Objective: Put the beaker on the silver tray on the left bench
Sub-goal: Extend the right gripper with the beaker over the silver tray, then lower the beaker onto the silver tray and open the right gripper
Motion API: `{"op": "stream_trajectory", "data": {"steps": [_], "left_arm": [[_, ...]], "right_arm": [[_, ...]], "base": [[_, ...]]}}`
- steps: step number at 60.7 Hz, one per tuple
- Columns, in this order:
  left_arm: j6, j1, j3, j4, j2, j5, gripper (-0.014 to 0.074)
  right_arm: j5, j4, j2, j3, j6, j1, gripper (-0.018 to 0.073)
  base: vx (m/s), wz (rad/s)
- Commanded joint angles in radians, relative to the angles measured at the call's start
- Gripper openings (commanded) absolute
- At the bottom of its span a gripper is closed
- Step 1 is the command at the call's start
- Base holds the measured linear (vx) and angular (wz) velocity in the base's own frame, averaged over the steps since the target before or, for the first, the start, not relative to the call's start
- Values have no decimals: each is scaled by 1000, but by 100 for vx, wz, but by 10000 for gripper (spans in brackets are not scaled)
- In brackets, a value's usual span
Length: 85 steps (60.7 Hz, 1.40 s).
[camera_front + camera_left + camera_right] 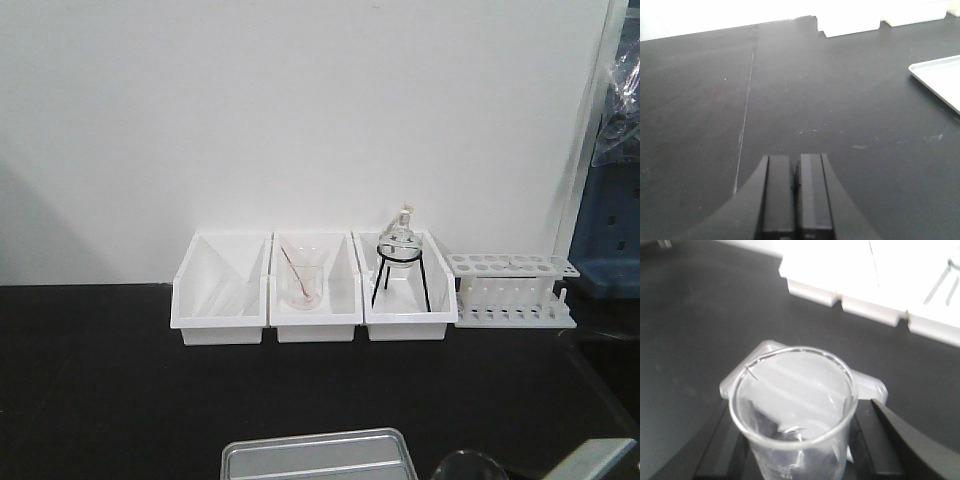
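L gripper [796, 192] hangs low over the left bench [700, 100], pads pressed together w/ nothing btwn. Silver tray [318, 455] lies at near edge, approx centre. Just R of it the beaker [795, 405] is upright in R gripper [795, 460], fingers [715, 450] clamped on either side. Tray shows behind & through the glass; can't tell if beaker base touches anything. Back row, L to R: three white bins [218, 325], middle w/ rod beaker [305, 285], third w/ flask [400, 240] on wire stand, then tube rack [512, 290].

Holds left gripper [796, 159] empty, its 2 fingers pressed together; clamps right gripper [795, 442] around beaker [792, 390] from both sides.
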Motion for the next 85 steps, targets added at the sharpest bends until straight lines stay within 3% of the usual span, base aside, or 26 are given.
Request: {"op": "stream_trajectory", "data": {"steps": [1,7,15,40,52,62,72,85], "left_arm": [[-2,-7,20,-3,-7,-75,1],[-2,-7,20,-3,-7,-75,1],[-2,-7,20,-3,-7,-75,1],[-2,-7,20,-3,-7,-75,1],[-2,-7,20,-3,-7,-75,1],[-2,-7,20,-3,-7,-75,1],[-2,-7,20,-3,-7,-75,1],[-2,-7,20,-3,-7,-75,1]], "right_arm": [[-248,52,111,-28,-1,-6,-11],[-445,125,299,-35,-32,-25,-11],[-606,148,514,-82,-114,-36,-11],[-666,144,889,-322,-125,-36,-11],[-785,145,1010,-343,-125,-36,-8],[-800,145,1064,-342,-125,-36,4],[-800,145,1072,-342,-125,-36,64],[-814,145,1072,-342,-124,-36,259]], "base": [[0,0],[0,0],[0,0],[0,0],[0,0],[0,0],[0,0],[0,0]]}}
